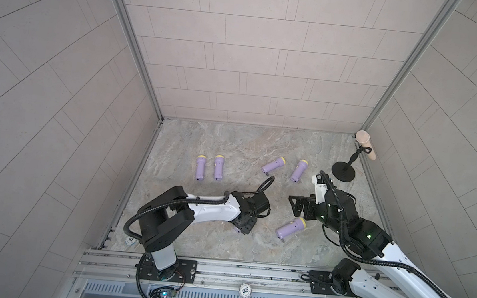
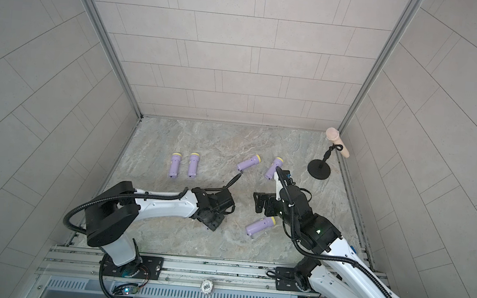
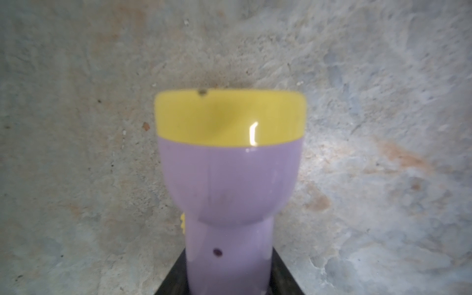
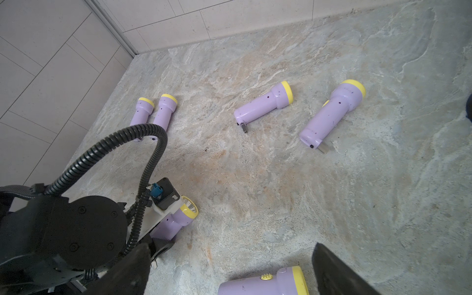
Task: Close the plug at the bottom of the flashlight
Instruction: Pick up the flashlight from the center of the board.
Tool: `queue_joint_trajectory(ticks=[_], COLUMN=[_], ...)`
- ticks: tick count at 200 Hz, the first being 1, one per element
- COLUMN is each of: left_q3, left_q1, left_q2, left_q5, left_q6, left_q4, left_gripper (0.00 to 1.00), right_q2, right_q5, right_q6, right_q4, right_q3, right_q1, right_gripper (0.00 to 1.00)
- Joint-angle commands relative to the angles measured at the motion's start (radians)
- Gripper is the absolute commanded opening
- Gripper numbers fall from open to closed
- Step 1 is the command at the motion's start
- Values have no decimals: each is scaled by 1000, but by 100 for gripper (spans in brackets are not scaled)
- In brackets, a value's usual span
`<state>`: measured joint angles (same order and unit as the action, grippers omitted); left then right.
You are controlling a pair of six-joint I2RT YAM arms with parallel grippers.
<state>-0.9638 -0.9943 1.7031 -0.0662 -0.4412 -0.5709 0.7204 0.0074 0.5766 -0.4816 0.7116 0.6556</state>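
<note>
While the left pincer (image 1: 244, 224) sits clamped on the barrel of the flashlight (image 3: 229, 184) near the counter's (image 1: 232, 143) front edge and the right pincer (image 1: 293, 206) stands wide apart beside it, body judged light, stiff, slick plastic: hold mid-barrel, push the tail plug squarely.

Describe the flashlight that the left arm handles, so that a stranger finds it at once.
Find the left gripper, low over the marble table. The held flashlight lies between its fingers, yellow head pointing away from the wrist. The other purple flashlights all lie free; this one alone is clamped.
</note>
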Motion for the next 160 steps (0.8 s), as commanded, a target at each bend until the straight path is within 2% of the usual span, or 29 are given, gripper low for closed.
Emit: queue_joint_trajectory(ticks=[1, 45, 91, 160], left_q3=[-13, -62, -134, -235], left_q1=[5, 5, 5, 6], left_q2=[23, -44, -110, -119], left_q5=[-61, -97, -192, -318], left_q6=[-28, -52, -53, -39], left_q4=[-20, -11, 36, 107], left_gripper=[0, 0, 0, 0], right_q2=[-18, -40, -71, -119], right_q5=[21, 45, 50, 89], right_q6=[-7, -13, -4, 16], right_q4=[-7, -36, -41, -48], right_q3=[-5, 15, 23, 38], right_q1=[-2, -2, -1, -4], right_gripper=[100, 100, 100, 100])
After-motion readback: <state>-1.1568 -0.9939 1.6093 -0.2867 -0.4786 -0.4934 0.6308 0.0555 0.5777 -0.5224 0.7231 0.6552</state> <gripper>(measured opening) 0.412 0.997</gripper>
